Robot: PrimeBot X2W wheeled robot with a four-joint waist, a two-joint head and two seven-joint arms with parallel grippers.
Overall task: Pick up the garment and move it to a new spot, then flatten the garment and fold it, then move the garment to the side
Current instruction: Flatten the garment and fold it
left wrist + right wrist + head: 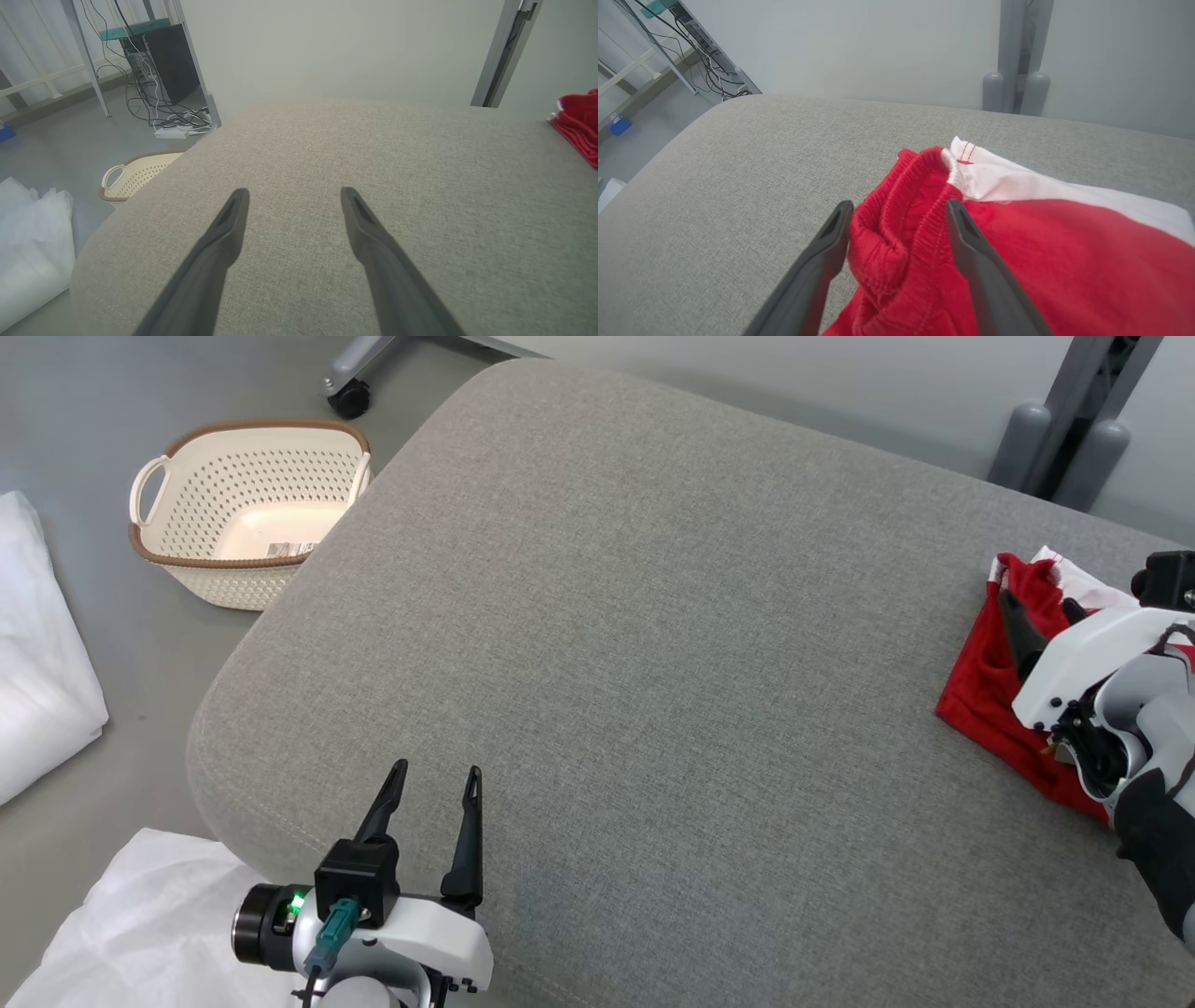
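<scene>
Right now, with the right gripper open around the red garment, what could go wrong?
1. The bunched waistband of the garment sits between the open fingers of the right gripper. Pulling back could snag it and drag the fold apart.
2. The left gripper hovers open far across the cushion, so nothing would pin the garment if it drags.

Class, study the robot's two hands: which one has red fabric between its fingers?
The right hand: its open fingers straddle the bunched waistband of the red and white garment. The left hand stands open over bare grey cushion, away from the garment.
</scene>
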